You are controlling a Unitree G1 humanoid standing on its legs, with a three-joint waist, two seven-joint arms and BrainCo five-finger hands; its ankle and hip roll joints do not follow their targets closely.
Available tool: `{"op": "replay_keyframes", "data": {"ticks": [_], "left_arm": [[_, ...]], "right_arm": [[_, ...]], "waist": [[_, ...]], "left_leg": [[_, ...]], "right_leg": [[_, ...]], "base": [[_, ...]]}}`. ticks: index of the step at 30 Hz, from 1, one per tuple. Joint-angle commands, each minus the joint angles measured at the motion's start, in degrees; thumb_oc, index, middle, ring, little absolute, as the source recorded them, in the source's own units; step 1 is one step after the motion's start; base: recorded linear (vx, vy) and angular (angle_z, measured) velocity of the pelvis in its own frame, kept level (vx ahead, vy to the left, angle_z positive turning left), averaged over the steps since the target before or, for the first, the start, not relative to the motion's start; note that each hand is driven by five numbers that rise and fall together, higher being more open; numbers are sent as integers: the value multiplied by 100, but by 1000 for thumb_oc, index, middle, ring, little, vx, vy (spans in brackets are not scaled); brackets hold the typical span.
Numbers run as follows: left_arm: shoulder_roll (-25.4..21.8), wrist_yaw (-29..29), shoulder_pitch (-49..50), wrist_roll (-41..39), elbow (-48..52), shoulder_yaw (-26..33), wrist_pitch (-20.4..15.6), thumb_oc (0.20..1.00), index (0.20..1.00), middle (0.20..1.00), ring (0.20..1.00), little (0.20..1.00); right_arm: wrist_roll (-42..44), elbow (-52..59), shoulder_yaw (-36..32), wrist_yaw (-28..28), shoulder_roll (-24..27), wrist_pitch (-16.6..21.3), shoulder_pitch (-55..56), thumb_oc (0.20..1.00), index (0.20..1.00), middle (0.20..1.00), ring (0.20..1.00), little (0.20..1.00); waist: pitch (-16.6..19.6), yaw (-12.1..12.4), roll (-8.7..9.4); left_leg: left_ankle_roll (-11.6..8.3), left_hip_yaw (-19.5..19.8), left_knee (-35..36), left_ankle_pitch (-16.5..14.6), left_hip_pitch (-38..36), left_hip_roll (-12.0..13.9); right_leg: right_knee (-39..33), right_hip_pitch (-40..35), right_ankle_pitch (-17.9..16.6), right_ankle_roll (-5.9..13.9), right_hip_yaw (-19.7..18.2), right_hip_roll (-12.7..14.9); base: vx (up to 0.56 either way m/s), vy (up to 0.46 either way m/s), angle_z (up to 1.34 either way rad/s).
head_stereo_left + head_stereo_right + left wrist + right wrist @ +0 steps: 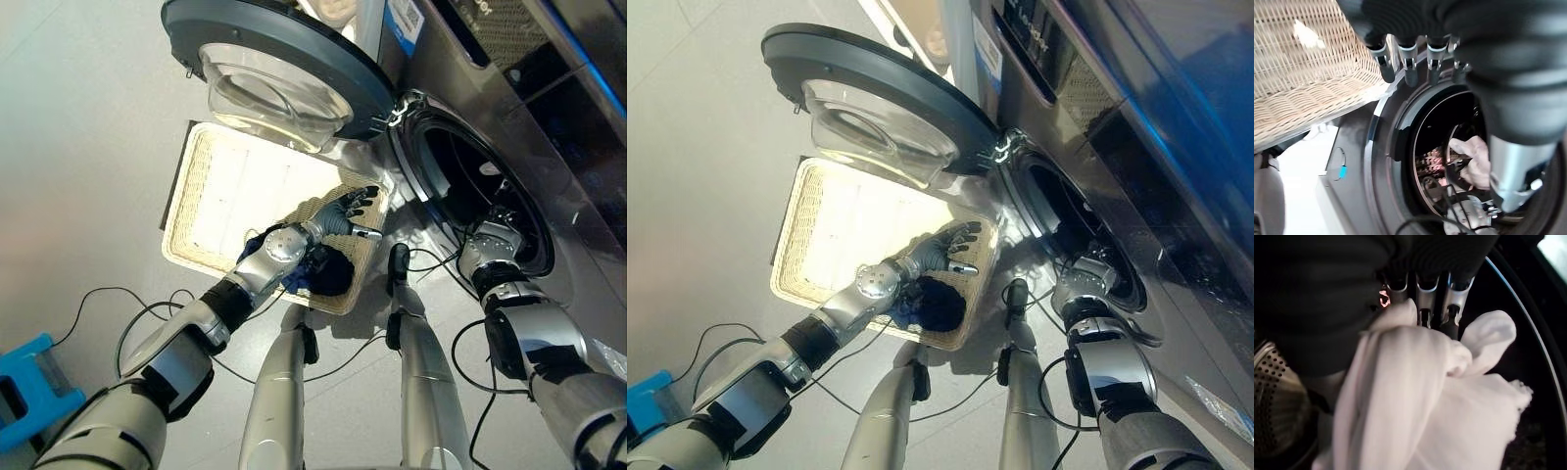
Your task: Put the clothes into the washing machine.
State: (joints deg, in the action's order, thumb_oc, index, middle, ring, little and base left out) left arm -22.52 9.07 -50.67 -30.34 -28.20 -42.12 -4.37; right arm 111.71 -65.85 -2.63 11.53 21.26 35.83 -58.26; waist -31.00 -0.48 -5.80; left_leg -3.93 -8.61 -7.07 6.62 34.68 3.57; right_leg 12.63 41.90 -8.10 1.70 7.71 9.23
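Observation:
The washing machine's round opening (460,176) gapes dark beside its door (284,59), which is swung wide. My right hand (1425,289) is inside the drum, fingers curled on a white cloth (1415,396). The left wrist view shows that white cloth (1474,159) within the opening. On the floor in front lies a wicker basket (211,186). A dark garment (331,270) and a bit of blue cloth (292,281) are bunched at the basket's end nearest the machine. My left hand (340,215) hovers over that end, open with straight fingers (1410,73), holding nothing.
The open door overhangs the basket's far edge. The basket's pale bottom is bare away from the machine. A blue object (24,377) sits on the grey floor at the lower left.

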Motion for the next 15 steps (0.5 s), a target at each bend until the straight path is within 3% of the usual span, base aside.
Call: {"op": "replay_keyframes", "data": {"ticks": [1,15], "left_arm": [[-8,-30,-60,-120,371,81,-324,1000,1000,1000,1000,1000],[-245,-661,55,712,86,-18,-369,1000,1000,1000,1000,1000]], "right_arm": [[129,365,-173,-123,365,310,-247,1000,1000,1000,1000,1000],[-262,239,-11,-1267,338,493,-258,1000,1000,1000,1000,1000]], "waist": [[121,70,-316],[121,180,-265]], "left_leg": [[-20,-199,-394,-338,227,-277],[10,-148,-366,-320,275,-269]], "right_leg": [[670,-109,472,543,534,171],[684,-84,439,557,655,224]], "base": [[22,-35,6],[8,-13,5]]}}
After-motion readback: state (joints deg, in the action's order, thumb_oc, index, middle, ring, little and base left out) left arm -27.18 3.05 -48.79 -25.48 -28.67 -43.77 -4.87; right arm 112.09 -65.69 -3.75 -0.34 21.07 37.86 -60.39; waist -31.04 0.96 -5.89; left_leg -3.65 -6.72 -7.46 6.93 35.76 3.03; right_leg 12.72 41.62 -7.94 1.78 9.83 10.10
